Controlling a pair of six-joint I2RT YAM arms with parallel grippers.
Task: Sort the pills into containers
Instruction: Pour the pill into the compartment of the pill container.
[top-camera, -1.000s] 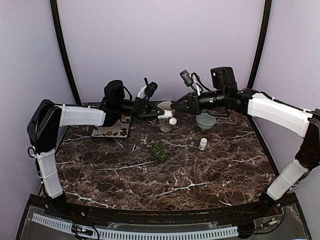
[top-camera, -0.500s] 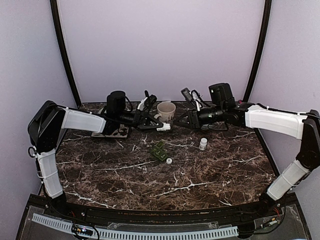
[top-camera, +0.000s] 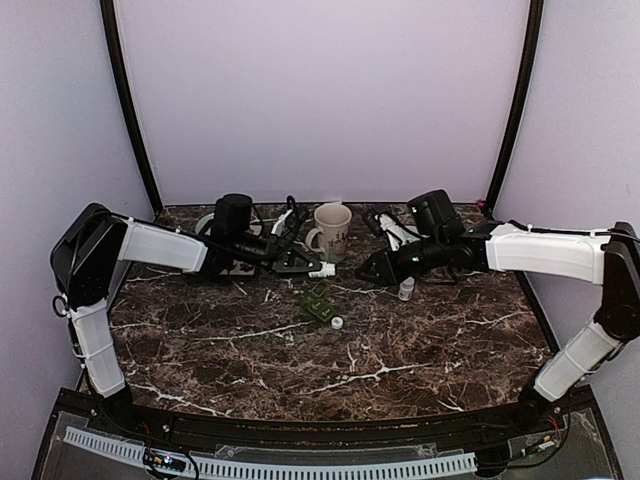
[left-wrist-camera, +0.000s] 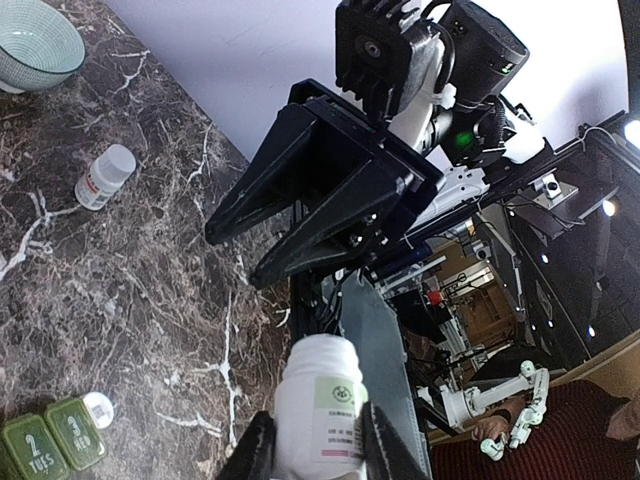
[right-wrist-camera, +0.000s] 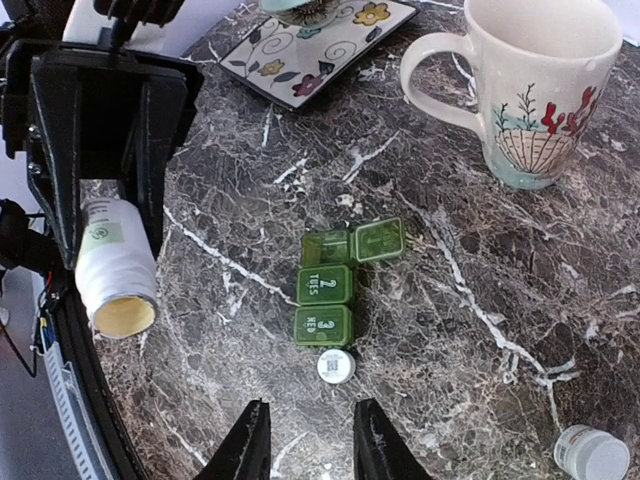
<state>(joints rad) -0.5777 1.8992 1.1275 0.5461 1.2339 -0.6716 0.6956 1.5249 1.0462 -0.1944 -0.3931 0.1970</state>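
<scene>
My left gripper (top-camera: 308, 267) is shut on an uncapped white pill bottle (left-wrist-camera: 318, 405), held on its side well above the table with its mouth (right-wrist-camera: 123, 316) facing the right arm. The bottle's white cap (right-wrist-camera: 336, 366) lies loose on the marble beside the green weekday pill organizer (right-wrist-camera: 337, 283), whose end compartment stands open. My right gripper (right-wrist-camera: 308, 445) hovers open well above the table, with nothing between its fingers. I cannot make out any loose pills.
A second small capped white bottle (top-camera: 406, 289) stands right of the organizer. A painted mug (top-camera: 333, 229) is at the back centre, a flowered square plate (right-wrist-camera: 320, 40) at the back left, and a green bowl (left-wrist-camera: 35, 42) near the mug.
Both arms have come down from mid-air towards the table. The cap that was at the right gripper's tip now lies on the table, and the right jaws have widened.
</scene>
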